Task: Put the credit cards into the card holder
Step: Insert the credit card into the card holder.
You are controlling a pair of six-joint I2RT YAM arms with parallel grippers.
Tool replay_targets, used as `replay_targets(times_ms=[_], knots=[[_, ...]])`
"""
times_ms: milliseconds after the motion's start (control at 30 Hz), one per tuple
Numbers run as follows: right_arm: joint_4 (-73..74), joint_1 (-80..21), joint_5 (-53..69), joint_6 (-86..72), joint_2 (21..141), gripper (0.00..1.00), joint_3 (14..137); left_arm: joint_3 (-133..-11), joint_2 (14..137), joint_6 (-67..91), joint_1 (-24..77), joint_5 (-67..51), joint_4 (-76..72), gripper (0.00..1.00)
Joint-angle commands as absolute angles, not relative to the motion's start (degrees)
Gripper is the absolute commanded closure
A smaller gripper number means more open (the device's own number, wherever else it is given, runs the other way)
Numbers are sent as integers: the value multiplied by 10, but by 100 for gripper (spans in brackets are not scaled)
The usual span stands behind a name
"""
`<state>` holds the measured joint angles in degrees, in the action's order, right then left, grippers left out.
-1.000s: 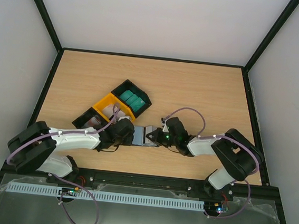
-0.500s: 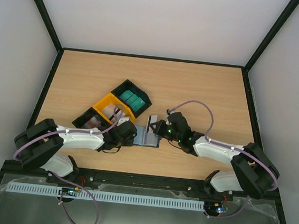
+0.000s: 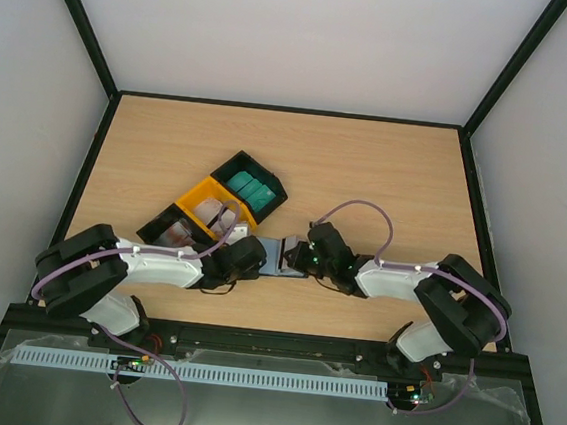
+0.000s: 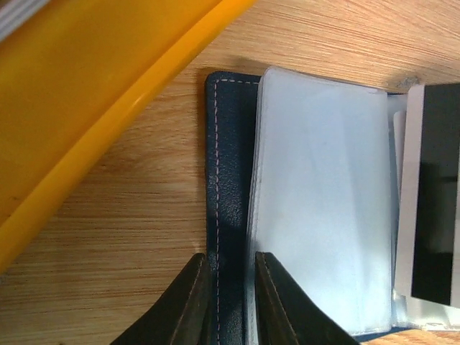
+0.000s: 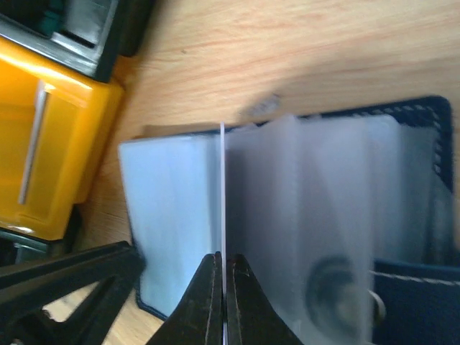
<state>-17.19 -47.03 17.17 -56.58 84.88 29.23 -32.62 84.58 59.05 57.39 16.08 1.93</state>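
Note:
The card holder (image 3: 277, 260), a navy wallet, lies open on the table with its pale sleeves up; it also shows in the left wrist view (image 4: 226, 180) and the right wrist view (image 5: 172, 215). My left gripper (image 4: 230, 302) is shut on the wallet's left navy edge, one finger on each side of it. My right gripper (image 5: 223, 269) is shut on a thin white credit card (image 5: 223, 187), held on edge over the sleeves. In the left wrist view this card (image 4: 431, 215) shows a black stripe. Teal cards (image 3: 250, 187) and whitish cards (image 3: 176, 230) lie in the tray.
The black-and-yellow three-compartment tray (image 3: 205, 197) stands just left of and behind the wallet, its yellow wall (image 4: 86, 108) close to my left gripper. Both arms meet at the wallet near the table's front middle. Black frame rails border the table.
My right gripper lifted the card up behind the wallet, then brought it back down over the sleeves. My left gripper shifted slightly right, staying on the wallet's edge.

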Motion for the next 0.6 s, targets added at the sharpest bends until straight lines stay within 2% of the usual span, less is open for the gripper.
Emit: replay_targets(times_ms=[0,233,567], knots=[[-201,-473,160,-561,859,98,267,-315,866,615,584,140,65,81],[-247,-473,199,-553,855,98,246,-311,859,628,590,120,70,79],[-251,-473,188,-556,770,98,222,-308,842,649,595,128,80,78]])
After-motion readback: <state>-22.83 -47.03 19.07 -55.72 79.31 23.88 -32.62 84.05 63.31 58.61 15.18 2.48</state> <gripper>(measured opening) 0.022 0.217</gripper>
